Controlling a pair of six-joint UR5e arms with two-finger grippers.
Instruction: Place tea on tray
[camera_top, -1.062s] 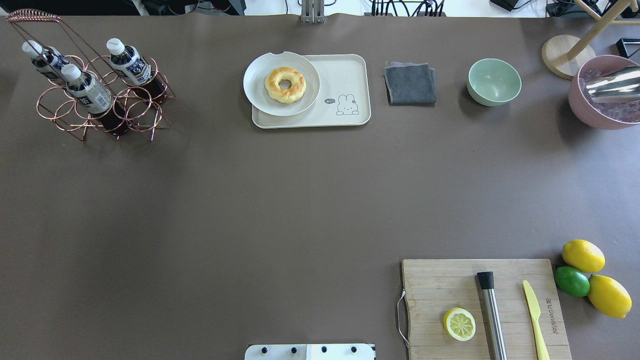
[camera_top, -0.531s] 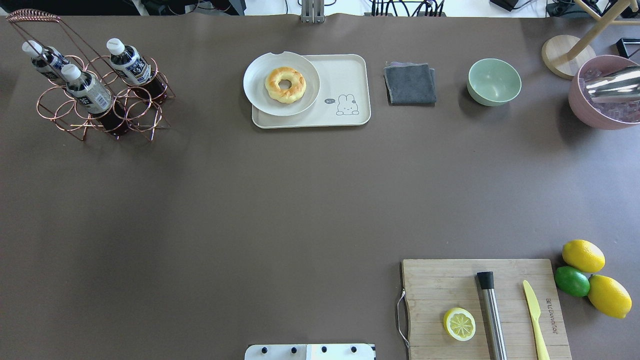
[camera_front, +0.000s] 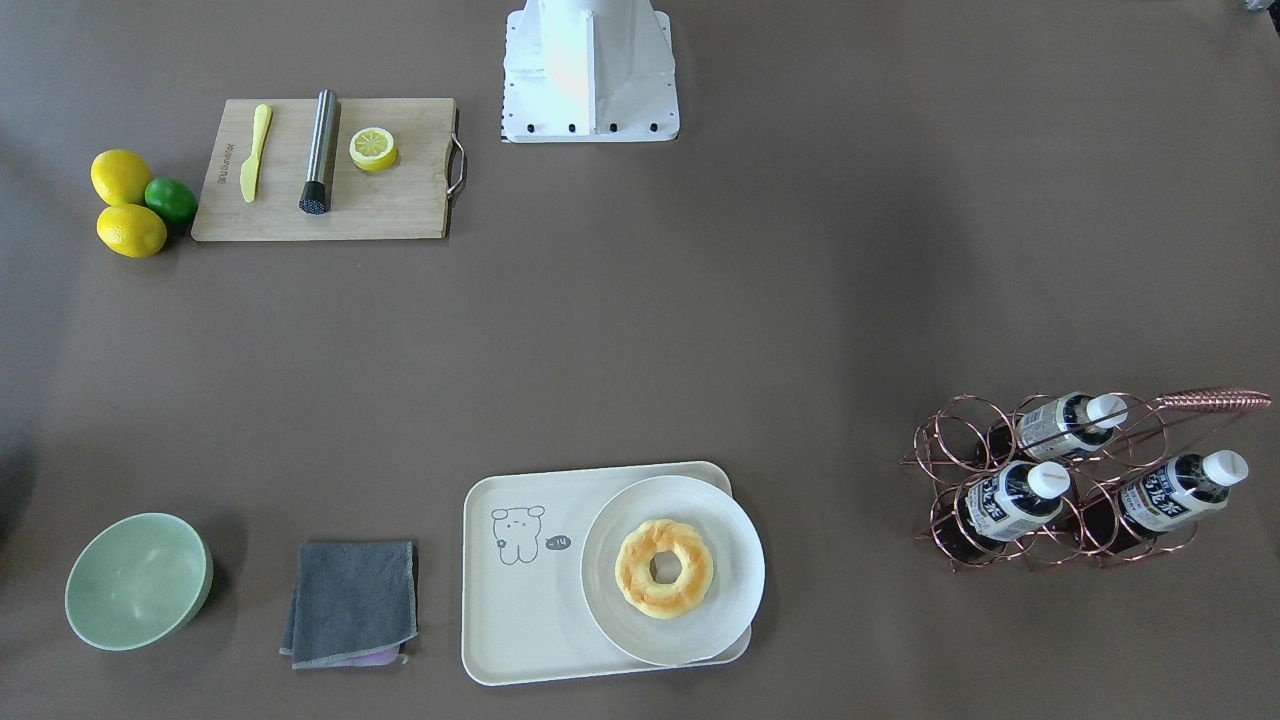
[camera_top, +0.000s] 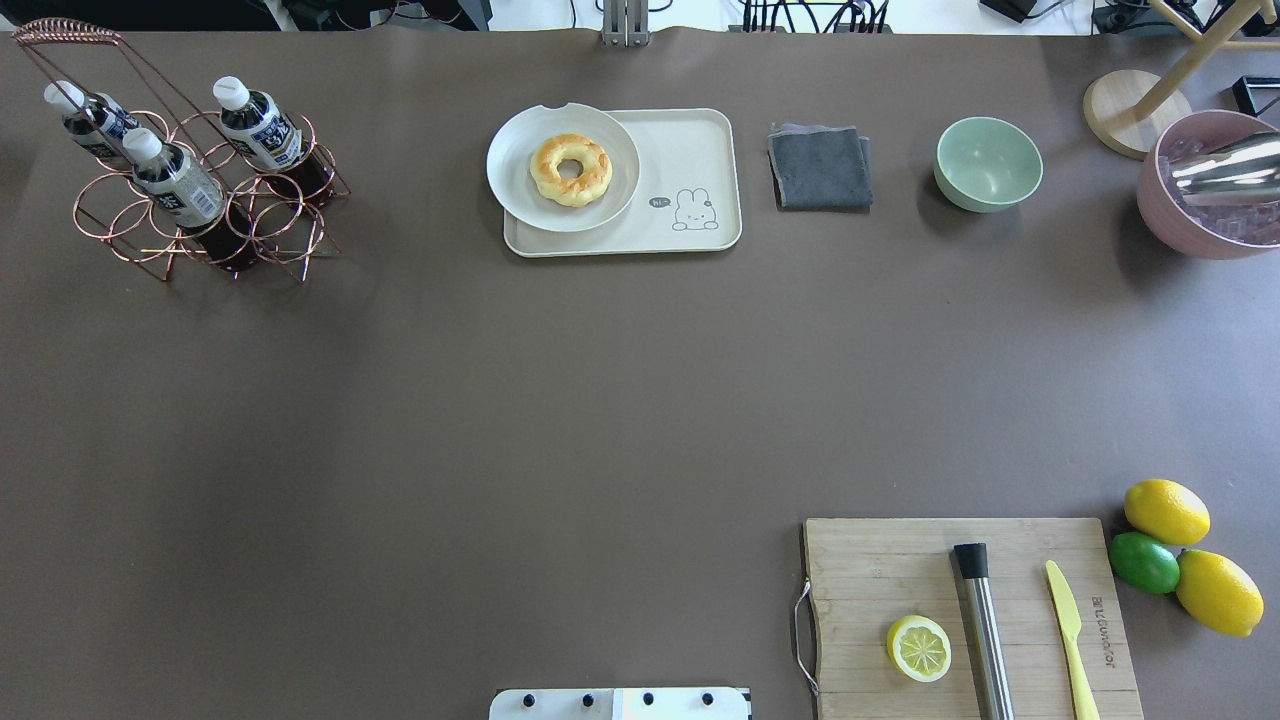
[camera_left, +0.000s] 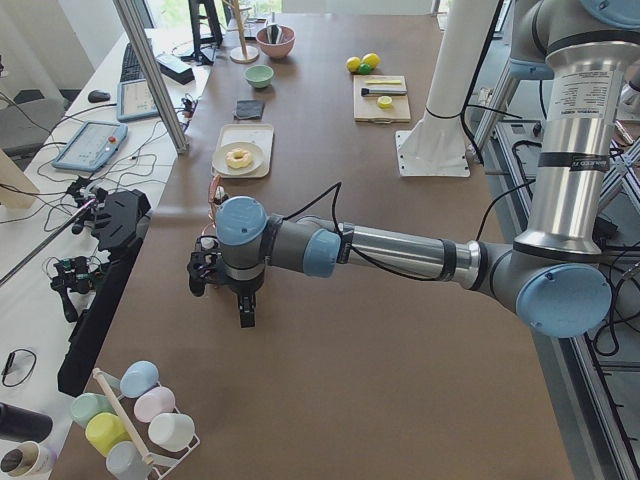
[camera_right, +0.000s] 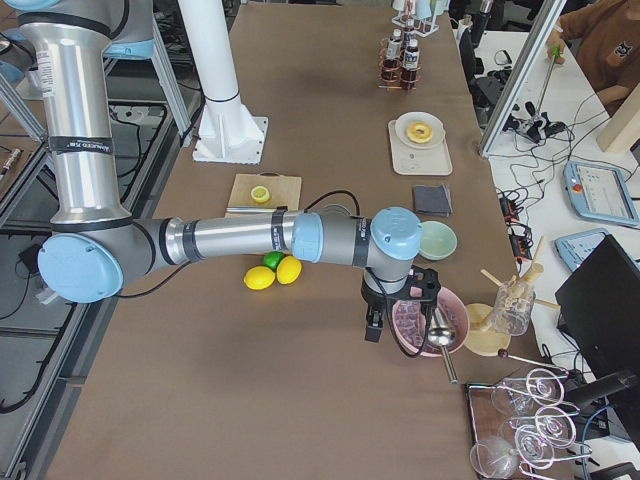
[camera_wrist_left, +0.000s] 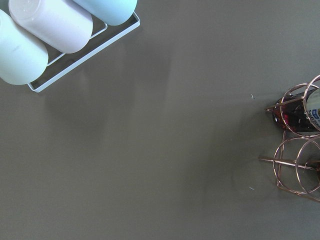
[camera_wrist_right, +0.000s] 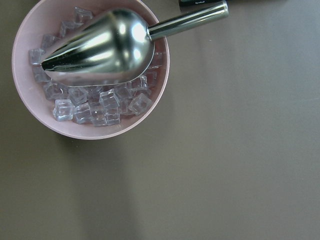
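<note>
Brown table: tea in rack, tray apart; left fingers, right fingers' opening unclear.

Your worktop is a flat dull brown. The tea bottles show dark brown through clear plastic, with white caps and white-and-navy labels; their wire rack is copper. You have a cream tray with a thin line-drawn animal, a white plate, a golden doughnut, a grey cloth, a mint-green bowl, a pink bowl, yellow lemons and a green lime.
</note>
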